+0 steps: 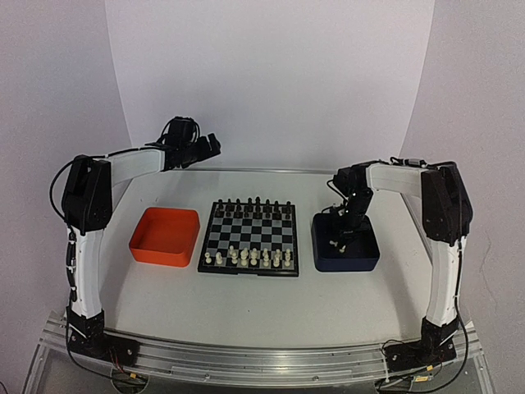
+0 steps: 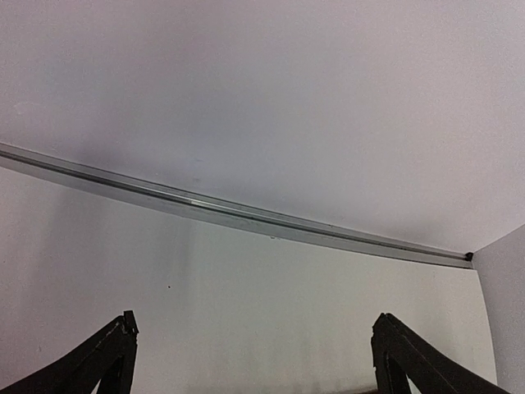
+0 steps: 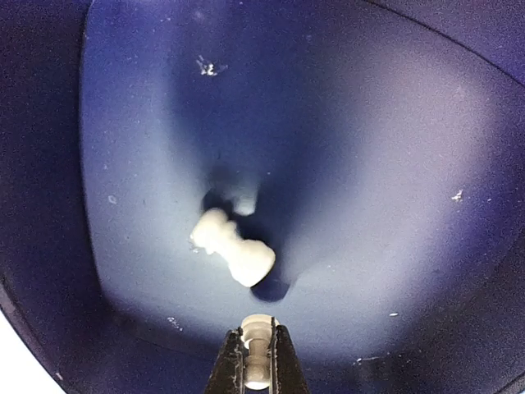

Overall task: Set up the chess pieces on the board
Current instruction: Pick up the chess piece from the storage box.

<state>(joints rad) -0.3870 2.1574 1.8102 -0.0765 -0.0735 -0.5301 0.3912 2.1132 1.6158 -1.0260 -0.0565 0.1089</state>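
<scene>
The tiny cream-white chess piece, surely light, hard and slippery and best held at its narrow waist, sits inside the dark blue tray, pinched by the right gripper, while the left gripper hangs spread, well apart from the board.

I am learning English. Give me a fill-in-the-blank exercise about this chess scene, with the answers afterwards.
1. The right gripper is shut on a chess piece of ____ colour.
2. A second white piece lies on its ____ in the dark blue tray.
3. The left gripper has its jaws wide ____.
4. In the top view, the orange tray stands ____ of the board.
Answers: white; side; open; left.
</scene>
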